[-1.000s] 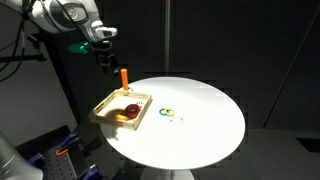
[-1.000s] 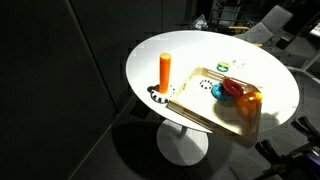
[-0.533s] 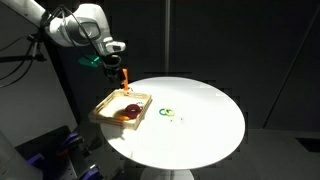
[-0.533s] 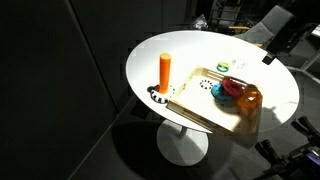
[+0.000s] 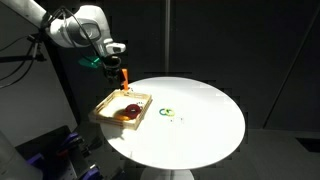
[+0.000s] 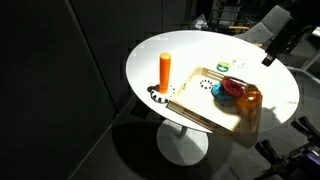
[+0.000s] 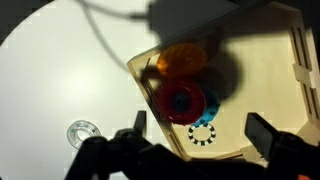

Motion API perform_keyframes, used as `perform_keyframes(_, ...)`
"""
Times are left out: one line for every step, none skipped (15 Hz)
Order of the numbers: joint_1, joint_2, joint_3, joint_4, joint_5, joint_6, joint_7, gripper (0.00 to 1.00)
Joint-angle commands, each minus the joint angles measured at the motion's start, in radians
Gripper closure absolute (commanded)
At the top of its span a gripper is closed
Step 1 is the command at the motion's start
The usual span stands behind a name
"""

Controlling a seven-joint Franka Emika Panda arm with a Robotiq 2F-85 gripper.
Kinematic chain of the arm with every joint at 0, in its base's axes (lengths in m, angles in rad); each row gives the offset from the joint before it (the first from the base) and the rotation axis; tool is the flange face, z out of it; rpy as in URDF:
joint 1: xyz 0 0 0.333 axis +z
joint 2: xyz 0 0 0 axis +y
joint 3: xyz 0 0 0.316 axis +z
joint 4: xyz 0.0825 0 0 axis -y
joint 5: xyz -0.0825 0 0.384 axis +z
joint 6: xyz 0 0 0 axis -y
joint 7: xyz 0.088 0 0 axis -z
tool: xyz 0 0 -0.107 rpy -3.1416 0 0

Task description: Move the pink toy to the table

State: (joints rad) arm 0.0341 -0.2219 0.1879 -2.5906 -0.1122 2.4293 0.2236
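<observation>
The pink toy [image 7: 183, 101], a pinkish-red ring, lies in the wooden tray [image 7: 260, 70] on top of a blue piece, next to an orange object [image 7: 180, 60]. It shows in both exterior views [image 5: 131, 110] [image 6: 233, 88]. My gripper [image 7: 200, 135] is open and empty, hanging in the air above the tray with the toy between and ahead of its fingers. In an exterior view the gripper [image 5: 112, 62] is above the tray's far edge, near the orange peg. The white round table [image 5: 200, 110] [image 6: 190, 50] carries the tray [image 5: 108, 112].
An orange upright peg [image 5: 124, 77] [image 6: 165, 70] stands by the tray's edge. A small green-and-yellow toy [image 5: 167, 113] lies on the table beside the tray. A black-and-white ring [image 7: 203, 132] lies in the tray, a pale ring [image 7: 82, 131] on the table.
Since a second ago the arm has swung down and toward the tray. In the last half second nothing has visibly moved.
</observation>
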Motion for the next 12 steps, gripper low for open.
perform_keyframes(-0.016, 0.075, -0.003, 0.032, -0.075, -0.010, 0.094, 0.00)
perform_keyframes(-0.017, 0.100, -0.005, 0.039, -0.089, -0.004, 0.114, 0.00)
perform_keyframes(-0.017, 0.129, -0.005, 0.047, -0.107, -0.002, 0.139, 0.00)
perform_keyframes(-0.012, 0.158, -0.007, 0.052, -0.121, 0.006, 0.157, 0.00)
perform_keyframes(-0.008, 0.188, -0.011, 0.060, -0.138, 0.011, 0.178, 0.00)
perform_keyframes(-0.001, 0.219, -0.015, 0.068, -0.150, 0.023, 0.191, 0.00)
perform_keyframes(0.005, 0.245, -0.020, 0.077, -0.164, 0.030, 0.208, 0.00)
perform_keyframes(0.013, 0.274, -0.026, 0.086, -0.174, 0.045, 0.214, 0.00)
perform_keyframes(0.022, 0.303, -0.034, 0.098, -0.192, 0.059, 0.231, 0.00)
perform_keyframes(0.032, 0.328, -0.043, 0.109, -0.205, 0.070, 0.239, 0.00)
perform_keyframes(0.043, 0.356, -0.054, 0.121, -0.222, 0.089, 0.248, 0.00)
perform_keyframes(0.055, 0.378, -0.066, 0.134, -0.233, 0.100, 0.255, 0.00)
